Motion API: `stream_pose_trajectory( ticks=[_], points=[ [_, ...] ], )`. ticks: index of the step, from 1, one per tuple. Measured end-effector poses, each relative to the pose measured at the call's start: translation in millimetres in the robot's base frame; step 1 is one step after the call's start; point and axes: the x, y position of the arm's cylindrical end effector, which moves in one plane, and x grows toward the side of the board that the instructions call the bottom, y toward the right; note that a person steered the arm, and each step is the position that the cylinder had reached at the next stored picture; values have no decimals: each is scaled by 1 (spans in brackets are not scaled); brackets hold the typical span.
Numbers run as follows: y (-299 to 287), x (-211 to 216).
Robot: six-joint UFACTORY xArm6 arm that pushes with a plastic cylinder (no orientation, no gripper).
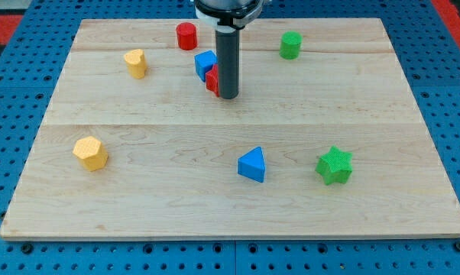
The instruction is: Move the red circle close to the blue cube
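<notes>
Listed: red circle [186, 36], probably light, stiff, slick-sliding, up-left of blue cube [205, 63]; push its far upper-left flank; my tip [228, 95], clawless bare rod, sits just right of that cube.

wood board [138, 191], 8 coloured blocks on it

Pale smooth wooden board [138, 183]; matt plastic-looking red circle [186, 36], blue cube [205, 63].

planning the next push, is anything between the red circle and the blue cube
Nothing visible does. The red circle sits toward the view's top-left of the blue cube, with bare board between them. A second red block touches the cube's lower right, beside my tip, off that path.
</notes>
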Motion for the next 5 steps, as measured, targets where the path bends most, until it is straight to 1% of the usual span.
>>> stream_pose_trajectory(
  ticks=[1,3,5],
  points=[
    [10,-12],
    [35,-69],
    [1,-140]
  ],
)
